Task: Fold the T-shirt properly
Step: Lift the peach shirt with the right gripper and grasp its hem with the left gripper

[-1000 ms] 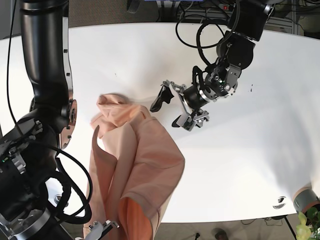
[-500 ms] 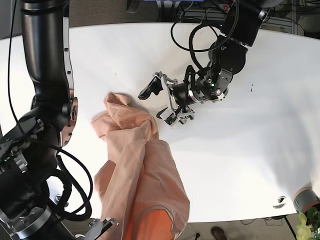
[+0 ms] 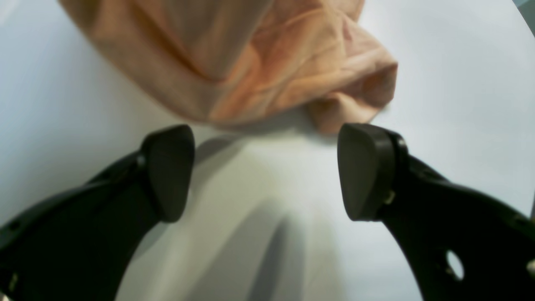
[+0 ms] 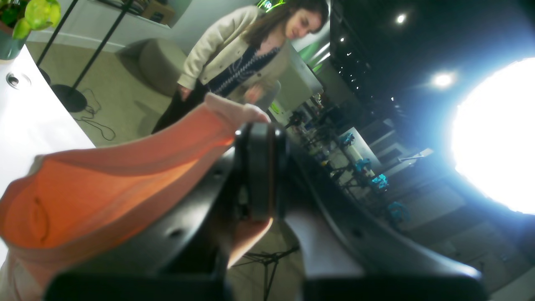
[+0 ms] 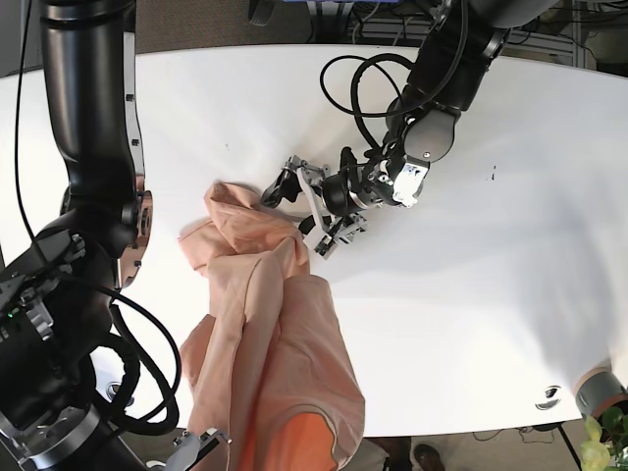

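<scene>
Since a second ago the left gripper has slid across the white worktop up to the peach T-shirt, its fingers spread wide just beside a bunched fold. Right gripper fingers are clamped on the shirt's hem, lifted off the near edge. A person stands beyond.

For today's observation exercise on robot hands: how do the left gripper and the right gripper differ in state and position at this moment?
The left gripper is open, its fingers spread wide with nothing between them; the right gripper is shut on the T-shirt. The left gripper sits low over the white table, just short of the T-shirt's bunched edge; the right gripper holds its part of the cloth lifted beyond the table's edge. Both have dark, rounded fingers.
</scene>
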